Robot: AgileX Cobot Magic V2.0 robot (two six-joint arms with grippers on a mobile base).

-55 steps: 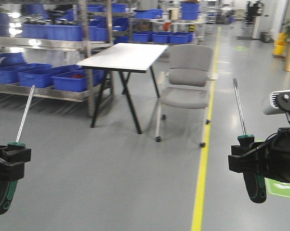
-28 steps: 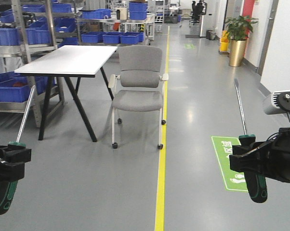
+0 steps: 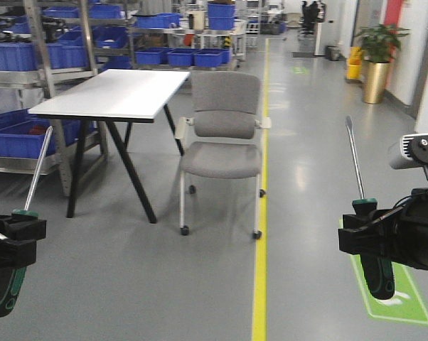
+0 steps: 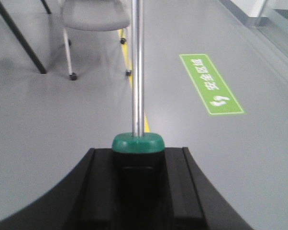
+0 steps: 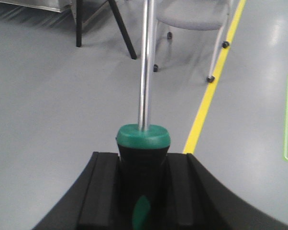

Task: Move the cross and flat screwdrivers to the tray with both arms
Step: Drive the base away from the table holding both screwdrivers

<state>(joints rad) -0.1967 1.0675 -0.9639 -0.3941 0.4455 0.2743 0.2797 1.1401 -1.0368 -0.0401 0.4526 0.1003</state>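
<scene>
Holding one tool apiece, both arms carry their loads upright. The left gripper [image 3: 13,236] has its fingers [image 4: 98,191] closed around the black handle of the left screwdriver [image 3: 38,169], just under its green collar. The right gripper [image 3: 365,238] clamps the right screwdriver [image 3: 353,162] the same way. Both steel shafts point up and lean a little inward from the vertical.

What has changed over the last second is the background, not the grasp. The white table [image 3: 121,92] and grey chair [image 3: 225,135] slid well to the left across the front view, then drifted partly back to the right. The green floor sign [image 3: 395,298] has come in beside the yellow line [image 3: 260,284]. Both grippers and both screwdrivers sit at the same places in that view throughout. I judge from this that the mobile base is turning or travelling while the arms stay put.

For the task, pick-up looks finished and this reads as the carrying leg. The tray appears in no view, so its position cannot be told. Placement likely waits until the base brings it within sight.
</scene>
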